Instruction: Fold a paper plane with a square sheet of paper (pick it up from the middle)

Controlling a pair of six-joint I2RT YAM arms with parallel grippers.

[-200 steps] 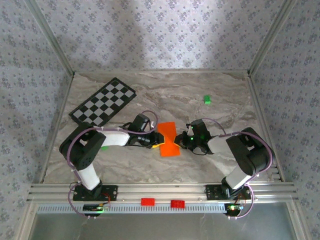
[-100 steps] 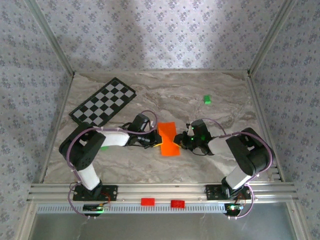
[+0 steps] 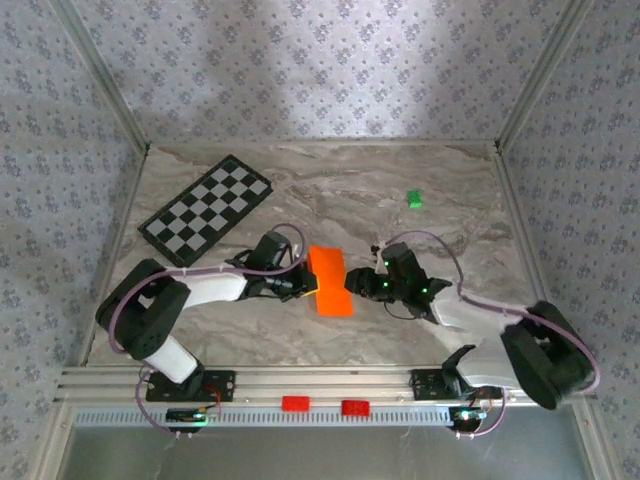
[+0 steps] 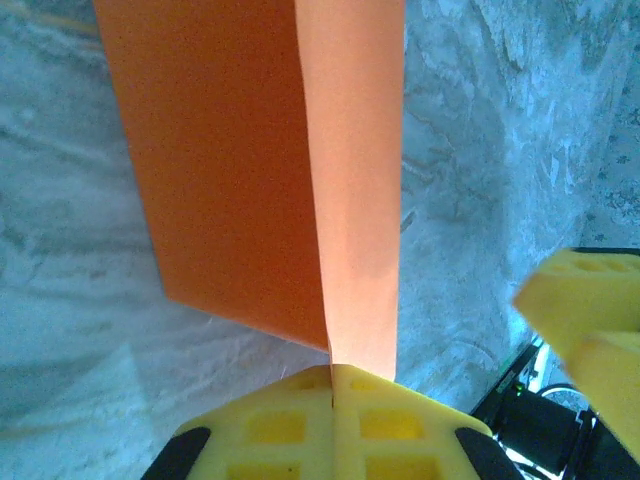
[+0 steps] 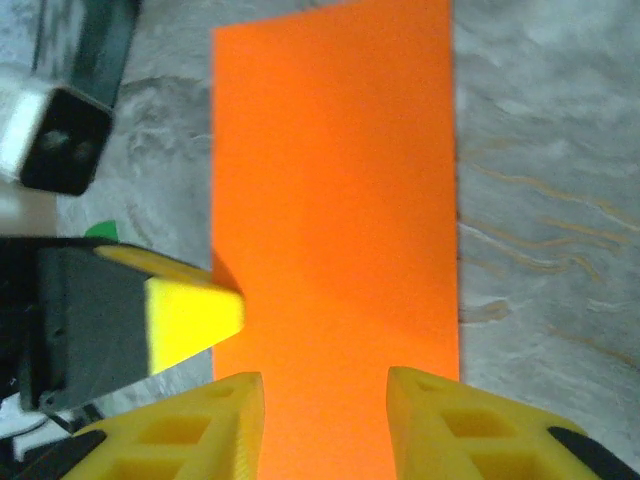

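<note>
From above we see the orange paper lying as a narrow folded rectangle near the middle of the marble table, between the two arms. The left gripper is at its left edge and the right gripper just off its right edge. The checkered board sits far left, a green block toward the back right of centre, and two red blocks rest on the front rail. The left wrist camera adds what the overhead view cannot resolve. The yellow fingers are pressed flat together, pinching the paper's edge right at a raised crease, with one flap standing up paler than the flat layer beside it. A yellow finger of the other arm shows at the lower right of that view. The right wrist camera shows its own fingers standing apart over the near end of the paper, nothing clamped between them, and the left arm's yellow fingertip touching the paper's left edge. Against a second ago, the paper has lost its pinched waist and reads as a cleaner rectangle. The left fingers have closed on it, the right ones have parted, and the right arm's elbow has swung down toward the rail.
</note>
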